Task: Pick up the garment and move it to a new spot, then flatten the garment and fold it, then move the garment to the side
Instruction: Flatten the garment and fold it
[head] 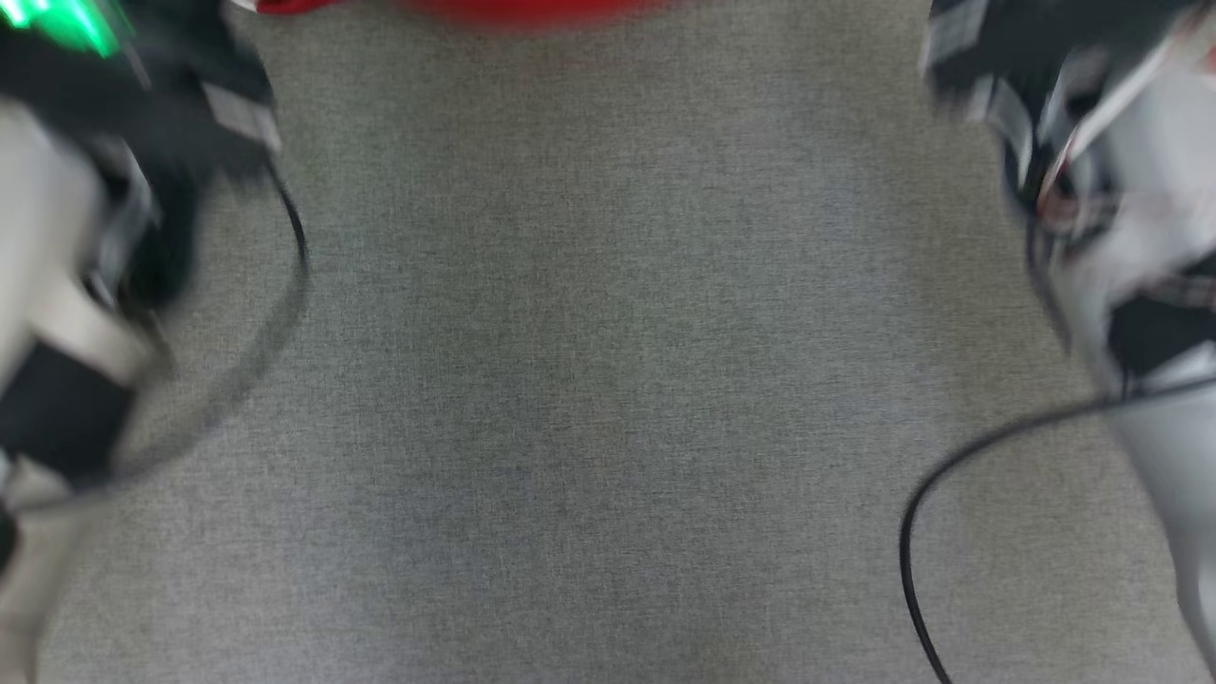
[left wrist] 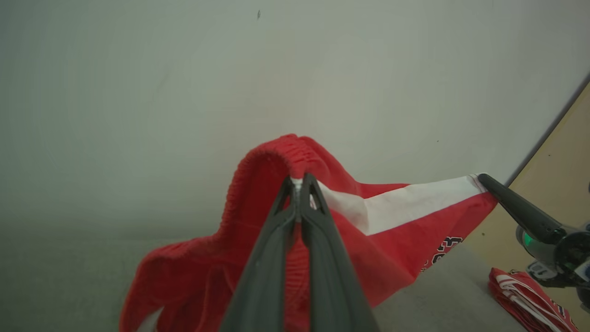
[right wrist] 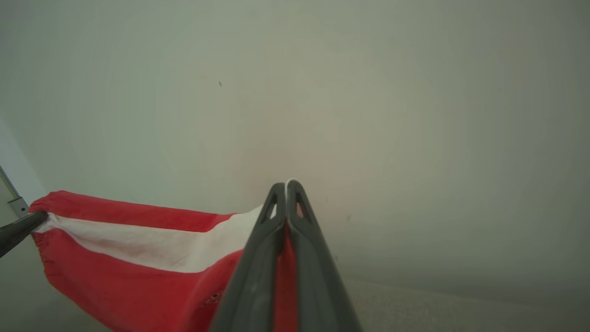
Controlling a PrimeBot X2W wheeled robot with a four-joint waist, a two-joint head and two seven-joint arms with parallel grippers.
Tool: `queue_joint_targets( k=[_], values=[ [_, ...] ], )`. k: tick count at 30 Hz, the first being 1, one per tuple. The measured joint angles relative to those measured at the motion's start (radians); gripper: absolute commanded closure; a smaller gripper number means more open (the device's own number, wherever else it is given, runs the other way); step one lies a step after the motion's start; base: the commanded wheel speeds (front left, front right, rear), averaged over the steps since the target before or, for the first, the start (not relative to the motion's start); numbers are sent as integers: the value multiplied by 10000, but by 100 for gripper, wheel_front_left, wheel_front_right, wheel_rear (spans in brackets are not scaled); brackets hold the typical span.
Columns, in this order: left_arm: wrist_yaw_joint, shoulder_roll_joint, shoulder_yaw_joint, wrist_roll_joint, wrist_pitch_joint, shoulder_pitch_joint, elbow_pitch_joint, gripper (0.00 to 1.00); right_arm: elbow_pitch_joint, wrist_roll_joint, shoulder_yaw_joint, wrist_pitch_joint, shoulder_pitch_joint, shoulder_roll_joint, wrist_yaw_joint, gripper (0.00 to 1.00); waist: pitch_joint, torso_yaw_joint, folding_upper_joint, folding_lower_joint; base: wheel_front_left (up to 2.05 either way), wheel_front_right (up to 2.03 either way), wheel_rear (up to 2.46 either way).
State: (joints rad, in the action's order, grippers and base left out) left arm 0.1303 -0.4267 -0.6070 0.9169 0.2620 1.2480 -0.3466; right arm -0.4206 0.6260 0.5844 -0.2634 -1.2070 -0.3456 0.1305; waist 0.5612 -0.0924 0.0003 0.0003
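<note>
Left gripper [left wrist: 302, 180]: pinched shut on garment [left wrist: 401, 240], ribbed red edge.
Right gripper [right wrist: 286, 184]: clamped shut on white stripe [right wrist: 138, 244].
Head view: blurred; red at 12 o'clock, probably garment.

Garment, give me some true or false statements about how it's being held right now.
1. The left end effector is shut on the garment. True.
2. The right end effector is open and holds nothing. False: it is shut on the garment as well.
3. The garment is red with a white stripe. True.
4. The garment lies neatly folded. False: it is held up, stretched between both end effectors.
</note>
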Motion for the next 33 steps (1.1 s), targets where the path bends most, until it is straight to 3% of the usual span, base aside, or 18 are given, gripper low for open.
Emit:
queue_joint_targets(
  k=[5,11,23,33],
  values=[
    [0,-510,-1135,1103,0,-2043,433,100,940,1912,1753,2,2146,-968,0,100,-244,-60,-2,-3,0,0,0],
    [0,-504,-846,2265,2,-4057,654,100,1438,3379,2305,2,3863,-1831,0,100,-850,3,-3,-5,0,0,0],
    [0,148,-309,2357,27,-7129,523,100,1682,4947,3175,0,6002,-2405,0,100,-2507,64,-4,-6,0,0,0],
    [0,525,-610,1964,25,-9129,339,100,1547,5722,4006,0,7599,-2458,0,100,-3947,56,-5,-5,0,0,0]
  ],
)
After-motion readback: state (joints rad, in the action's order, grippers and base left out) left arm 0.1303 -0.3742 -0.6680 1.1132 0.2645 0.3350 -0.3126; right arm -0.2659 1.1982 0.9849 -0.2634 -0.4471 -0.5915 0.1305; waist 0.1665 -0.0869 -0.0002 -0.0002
